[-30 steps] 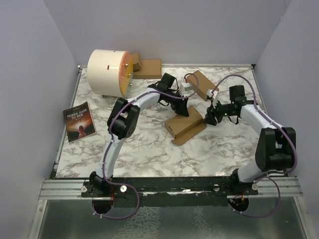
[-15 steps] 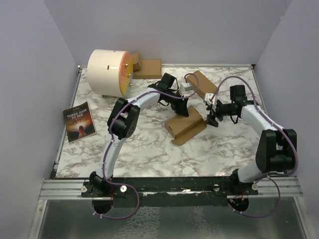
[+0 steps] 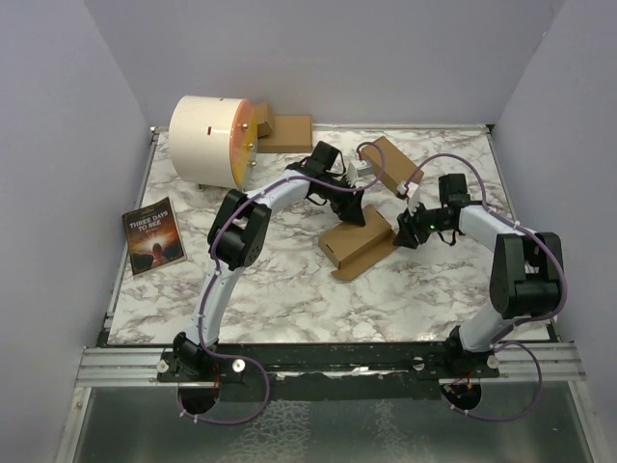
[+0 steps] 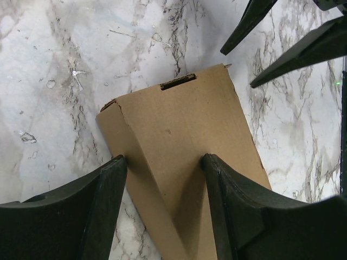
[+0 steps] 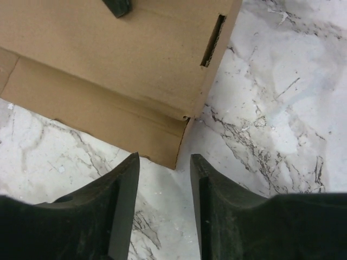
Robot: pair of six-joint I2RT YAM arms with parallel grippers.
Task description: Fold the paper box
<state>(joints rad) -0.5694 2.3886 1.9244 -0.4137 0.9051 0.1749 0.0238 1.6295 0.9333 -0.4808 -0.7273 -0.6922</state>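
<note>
1. The paper box (image 3: pixel 362 246) lies flat on the marble table (image 3: pixel 289 299), a little toward 3 o'clock from the centre. Its long axis runs from 8 o'clock to 2 o'clock.
2. The left gripper (image 3: pixel 350 214) stands on the box's end at 12 o'clock. In the left wrist view its fingers (image 4: pixel 108 200) are apart with brown cardboard between them, and both touch it. One finger is at the long edge, the other on the top face beside a crease, so it is pinching that part of the box.
3. A narrow slot (image 4: pixel 178 82) is cut near the short edge of the box, on the side away from the left fingers.
4. The right gripper (image 3: pixel 405 233) is low over the marble, just beside the box at 3 o'clock. Its fingers (image 5: pixel 122 200) are spread a little with nothing held between them. A corner of the box's flap is just inside the gap.
5. A second brown carton (image 3: pixel 393 164) lies at 1 o'clock from the box, apart from it.
6. A white cylinder (image 3: pixel 204 140) with a yellow-orange face stands in the corner at 10 o'clock. The small brown cardboard pieces (image 3: pixel 284 130) are just beside it at 3 o'clock.
7. A book (image 3: pixel 152 237) lies at the table edge at 9 o'clock.
</note>
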